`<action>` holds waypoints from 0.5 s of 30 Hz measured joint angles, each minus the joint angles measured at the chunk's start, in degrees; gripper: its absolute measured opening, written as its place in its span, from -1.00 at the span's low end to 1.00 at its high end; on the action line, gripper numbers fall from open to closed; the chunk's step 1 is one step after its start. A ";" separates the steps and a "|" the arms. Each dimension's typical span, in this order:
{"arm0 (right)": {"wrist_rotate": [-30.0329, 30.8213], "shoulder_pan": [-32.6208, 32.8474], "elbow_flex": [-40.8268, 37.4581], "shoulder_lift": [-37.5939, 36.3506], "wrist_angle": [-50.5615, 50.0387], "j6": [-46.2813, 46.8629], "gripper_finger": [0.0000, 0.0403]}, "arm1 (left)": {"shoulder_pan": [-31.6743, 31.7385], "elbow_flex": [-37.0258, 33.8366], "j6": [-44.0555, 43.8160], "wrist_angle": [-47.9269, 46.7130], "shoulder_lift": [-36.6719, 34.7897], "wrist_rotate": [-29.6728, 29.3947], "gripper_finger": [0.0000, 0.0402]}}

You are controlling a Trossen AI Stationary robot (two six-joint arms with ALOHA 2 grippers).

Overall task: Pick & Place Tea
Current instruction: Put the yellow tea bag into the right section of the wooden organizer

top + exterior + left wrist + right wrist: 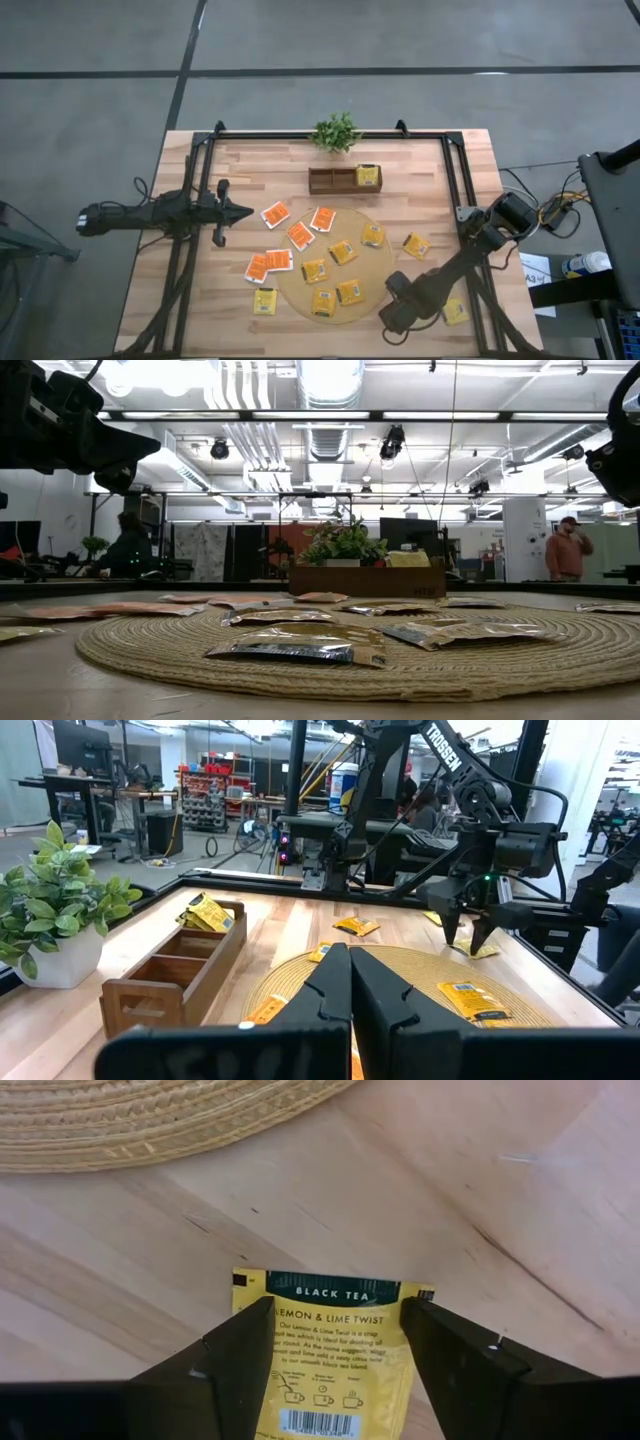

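- Tea count, top view: 9 yellow square packets, e.g. on the round woven tan mat (pixel 372 268), 5 orange-red packets (pixel 300 236) left of/over mat edge.
- Wooden divided tray (pixel 330 181): 1 yellow packet (pixel 367 176) in right compartment, rest looks empty.
- R gripper (pixel 335 1342) low over yellow "Black Tea" packet (pixel 333 1370) on bare wood beside mat; fingers wide, straddling it, no grip.
- L gripper (pixel 349 982) closed, holding nothing, parked at table's left.
- Packet under R arm mostly hidden from above.
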 joint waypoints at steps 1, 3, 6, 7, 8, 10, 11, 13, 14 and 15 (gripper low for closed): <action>-0.18 -0.14 -0.05 0.02 0.00 -0.45 0.09 | 0.00 0.02 0.00 0.02 -0.02 -0.02 -1.00; -0.58 -0.42 -0.17 0.04 0.19 -1.49 0.01 | 0.00 0.00 0.00 0.01 0.00 -0.01 -1.00; -1.02 -0.73 -0.33 0.07 0.18 -1.95 -0.17 | 0.01 0.01 0.02 0.00 0.00 0.00 -1.00; -1.00 -0.77 -0.38 0.07 0.24 -2.13 -0.23 | 0.00 0.02 0.02 0.02 0.00 0.00 -1.00; -0.95 -0.84 -0.40 0.10 0.36 -2.41 -0.30 | 0.02 0.02 0.00 0.00 0.00 -0.02 -1.00; -0.97 -0.90 -0.38 0.11 0.65 -2.74 -0.43 | 0.01 0.02 0.00 0.00 0.00 -0.01 -1.00; -0.98 -0.92 -0.38 0.11 0.74 -2.82 -0.49 | 0.01 0.01 0.00 0.00 0.00 -0.01 -1.00; -0.91 -0.88 -0.37 0.11 0.87 -3.10 -0.60 | 0.01 0.01 0.02 0.00 0.00 0.00 -1.00; -0.91 -0.88 -0.31 0.11 0.85 -3.22 -0.65 | 0.00 0.00 0.01 0.00 0.00 -0.01 -1.00; -0.91 -0.90 -0.17 0.11 0.85 -3.41 -0.70 | 0.02 0.01 0.02 0.00 0.00 0.00 -1.00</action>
